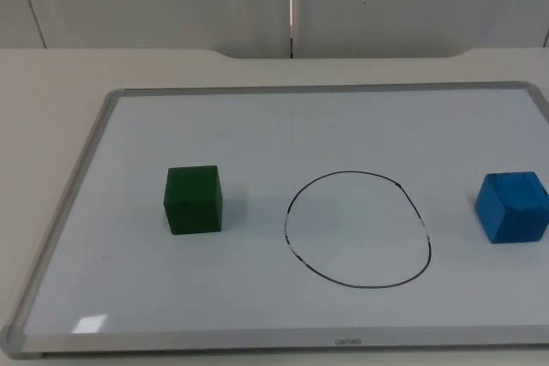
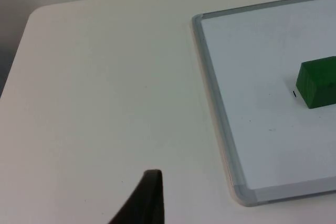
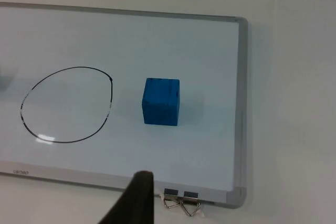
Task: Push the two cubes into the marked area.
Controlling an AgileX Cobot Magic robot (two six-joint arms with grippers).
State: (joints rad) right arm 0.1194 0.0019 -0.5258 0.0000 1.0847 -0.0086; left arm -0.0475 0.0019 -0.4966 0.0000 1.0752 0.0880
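green cube [image 1: 193,200] left of drawn ring [image 1: 358,229] | blue cube [image 1: 513,207] right of it | whether either gripper is open: cannot tell

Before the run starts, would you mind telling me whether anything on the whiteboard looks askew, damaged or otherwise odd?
Little stands out. The drawn circle has faint, partly broken ink along its left side, and a binder clip juts from the whiteboard edge near the blue cube. The green cube and blue cube sit upright, both outside the circle.

Two cubes — one green cube [image 1: 193,200], one blue cube [image 1: 513,207] — plus one whiteboard [image 1: 257,126] and one drawn ring [image 1: 357,228].
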